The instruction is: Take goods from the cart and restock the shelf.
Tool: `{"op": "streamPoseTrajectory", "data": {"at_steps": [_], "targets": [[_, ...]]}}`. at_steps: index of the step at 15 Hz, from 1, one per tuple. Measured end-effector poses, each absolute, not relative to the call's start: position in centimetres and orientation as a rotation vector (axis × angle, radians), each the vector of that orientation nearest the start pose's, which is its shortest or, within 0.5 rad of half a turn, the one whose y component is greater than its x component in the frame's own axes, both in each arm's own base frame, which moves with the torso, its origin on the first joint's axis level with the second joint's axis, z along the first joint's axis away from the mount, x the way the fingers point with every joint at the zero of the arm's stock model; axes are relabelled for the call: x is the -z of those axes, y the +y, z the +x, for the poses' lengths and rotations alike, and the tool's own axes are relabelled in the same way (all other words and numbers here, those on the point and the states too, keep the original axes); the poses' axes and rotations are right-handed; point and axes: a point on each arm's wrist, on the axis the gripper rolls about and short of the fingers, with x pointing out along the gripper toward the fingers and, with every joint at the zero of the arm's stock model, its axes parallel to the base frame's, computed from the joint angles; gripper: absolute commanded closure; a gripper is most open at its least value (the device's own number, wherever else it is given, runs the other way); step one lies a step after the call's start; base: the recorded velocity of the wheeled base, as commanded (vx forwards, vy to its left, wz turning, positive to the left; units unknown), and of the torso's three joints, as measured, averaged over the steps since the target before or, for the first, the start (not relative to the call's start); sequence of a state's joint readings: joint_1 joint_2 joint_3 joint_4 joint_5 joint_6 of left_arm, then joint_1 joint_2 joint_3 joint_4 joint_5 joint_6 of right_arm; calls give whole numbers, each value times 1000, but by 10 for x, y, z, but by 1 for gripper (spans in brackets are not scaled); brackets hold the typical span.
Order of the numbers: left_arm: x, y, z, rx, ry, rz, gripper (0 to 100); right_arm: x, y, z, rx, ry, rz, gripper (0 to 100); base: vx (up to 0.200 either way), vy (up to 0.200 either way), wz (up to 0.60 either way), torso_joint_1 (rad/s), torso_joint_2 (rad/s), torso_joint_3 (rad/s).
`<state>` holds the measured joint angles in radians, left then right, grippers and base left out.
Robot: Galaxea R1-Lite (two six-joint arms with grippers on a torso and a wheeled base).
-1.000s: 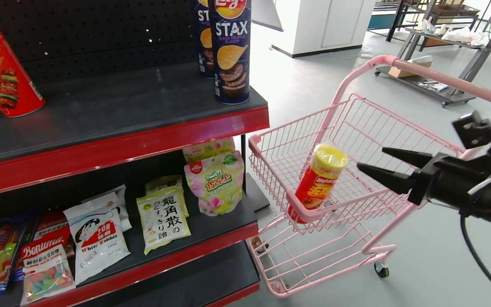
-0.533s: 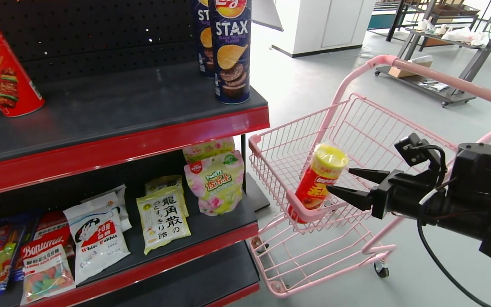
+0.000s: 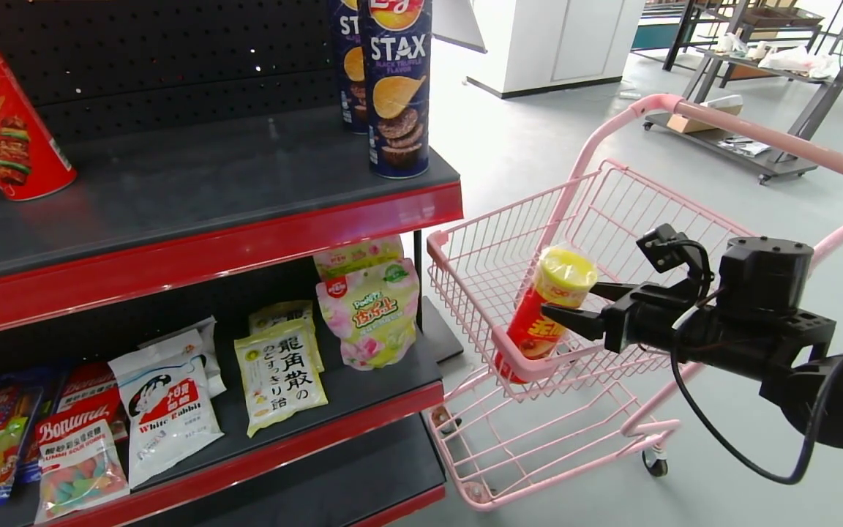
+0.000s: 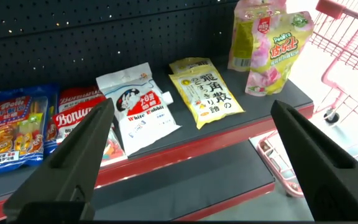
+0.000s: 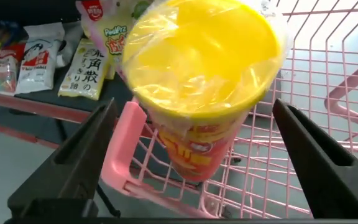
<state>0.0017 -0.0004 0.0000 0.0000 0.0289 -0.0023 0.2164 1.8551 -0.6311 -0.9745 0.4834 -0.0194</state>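
A red chips can with a yellow lid (image 3: 552,307) leans in the front corner of the pink cart (image 3: 612,212). My right gripper (image 3: 571,304) is open at the can's upper part, one finger on each side of it. In the right wrist view the yellow lid (image 5: 204,53) sits between the two dark fingers (image 5: 67,168), which stand apart from it. My left gripper (image 4: 191,155) is open before the lower shelf (image 4: 185,137) with nothing between its fingers. The upper shelf (image 3: 195,190) holds a red can (image 3: 4,117) and blue cans (image 3: 396,80).
Snack bags lie on the lower shelf: a white bag (image 3: 169,410), a yellow candy bag (image 3: 280,373), a pink-green pouch (image 3: 372,311). The cart's pink handle (image 3: 765,139) runs behind my right arm. Metal tables (image 3: 758,58) stand far off on the grey floor.
My right gripper has moved left and down from beside the cart's rim until its open fingers straddle the can's top. The can and cart have stayed put.
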Motion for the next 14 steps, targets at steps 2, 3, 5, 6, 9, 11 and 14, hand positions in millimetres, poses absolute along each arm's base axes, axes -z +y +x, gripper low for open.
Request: {"op": "streamPoseTrajectory", "data": {"at_steps": [2,3,5,6,9,11,14], "targets": [[-75,1,-23,-31,0,-2,0,-121,78,313,-689,229,17,0,0,0,0,0,0,0],[-75,1,-23,-31,0,-2,0,-119,79,317,-688,220,17,0,0,0,0,0,0,0],[-75,1,-23,-31,0,-2,0,-115,82,325,-690,221,20,0,0,0,0,0,0,0],[-75,1,-23,-31,0,-2,0,-112,83,328,-694,227,21,0,0,0,0,0,0,0],[-75,1,-23,-31,0,-2,0,-108,88,335,-695,240,47,0,0,0,0,0,0,0],[-75,1,-23,-30,0,-1,0,-106,91,337,-695,241,51,100,0,0,0,0,0,0],[-75,1,-23,-30,0,-2,0,-108,94,341,-692,234,55,100,0,0,0,0,0,0]]}}
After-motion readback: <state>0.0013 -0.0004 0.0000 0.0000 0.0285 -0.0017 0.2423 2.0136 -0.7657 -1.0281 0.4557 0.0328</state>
